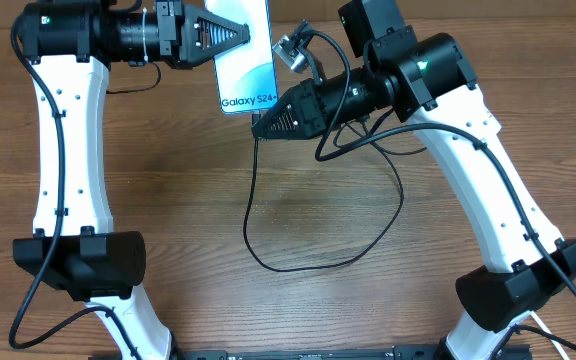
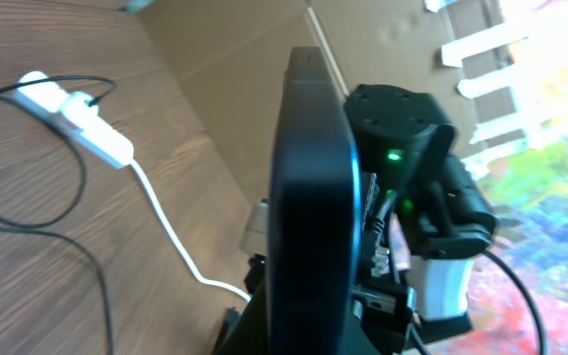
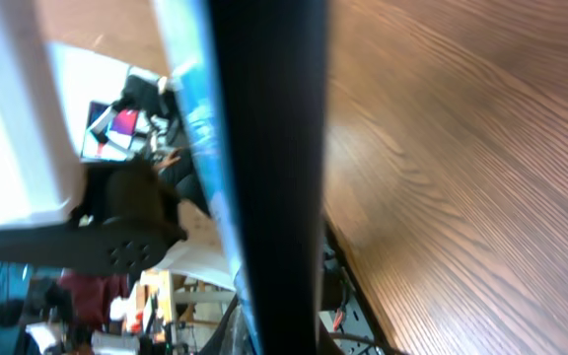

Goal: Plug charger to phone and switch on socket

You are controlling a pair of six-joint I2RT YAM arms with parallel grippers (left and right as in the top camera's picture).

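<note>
your left gripper [image 1: 240, 35] is clamped on the phone [image 1: 251, 72]. right gripper [image 1: 262, 127] pinches the charger [image 1: 251, 185] tip at the phone's bottom edge. socket [image 2: 85, 118] lies well apart.

Left gripper [image 1: 240, 35] and right gripper [image 1: 260, 127] point inward, closed.

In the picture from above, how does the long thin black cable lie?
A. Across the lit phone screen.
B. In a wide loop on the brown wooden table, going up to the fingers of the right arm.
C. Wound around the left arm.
B: the long thin black cable loops widely over the brown wooden table and rises to the right arm's fingers, just below the slim phone with the lit blue-white screen.
</note>
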